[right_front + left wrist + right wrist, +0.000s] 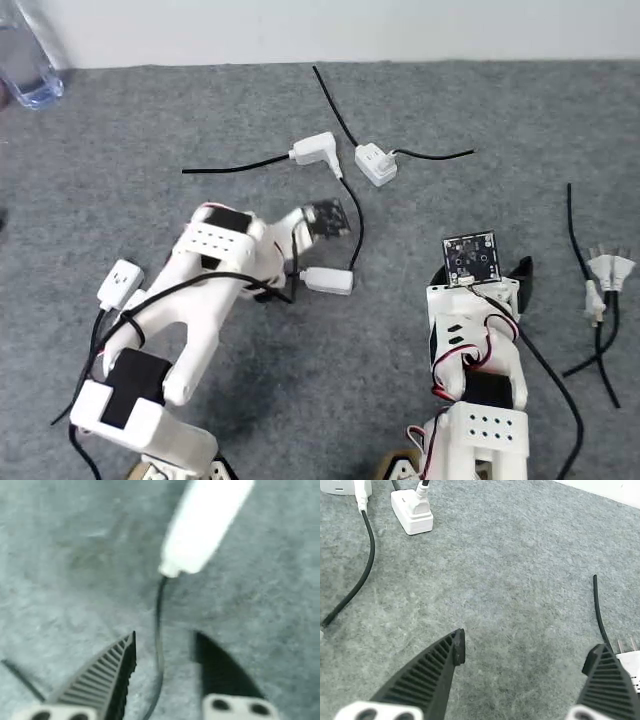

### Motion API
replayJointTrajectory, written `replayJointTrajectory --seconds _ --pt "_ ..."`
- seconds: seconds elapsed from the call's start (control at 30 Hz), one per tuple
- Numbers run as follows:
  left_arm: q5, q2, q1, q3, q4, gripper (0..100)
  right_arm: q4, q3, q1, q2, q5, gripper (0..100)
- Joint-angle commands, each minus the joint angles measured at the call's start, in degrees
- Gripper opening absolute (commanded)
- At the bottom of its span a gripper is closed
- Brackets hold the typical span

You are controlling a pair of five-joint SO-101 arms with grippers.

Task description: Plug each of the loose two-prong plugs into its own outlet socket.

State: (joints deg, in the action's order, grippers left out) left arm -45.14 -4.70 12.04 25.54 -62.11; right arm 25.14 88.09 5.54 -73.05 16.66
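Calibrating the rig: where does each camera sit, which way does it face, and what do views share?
High view: fixed overhead, looking down on the grey mat and both arms.
Left wrist view: on left arm, facing a white connector past the open left claw.
Right wrist view: on right arm, facing a plugged outlet past the open right claw.
Shared: high and right wrist views show that outlet.
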Motion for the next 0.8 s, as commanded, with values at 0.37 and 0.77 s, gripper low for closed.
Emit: replayJointTrajectory --seconds 0.37,0.77 --pt "1.05 2.2 15.21 -7.25 -8.79 20 -1.19 -0.7 -0.4 -0.22 -0.35 36.8" --pt "0.97 1.58 15.91 -5.58 -5.27 1 -1.19 -0.79 0.04 -0.31 -0.35 36.8"
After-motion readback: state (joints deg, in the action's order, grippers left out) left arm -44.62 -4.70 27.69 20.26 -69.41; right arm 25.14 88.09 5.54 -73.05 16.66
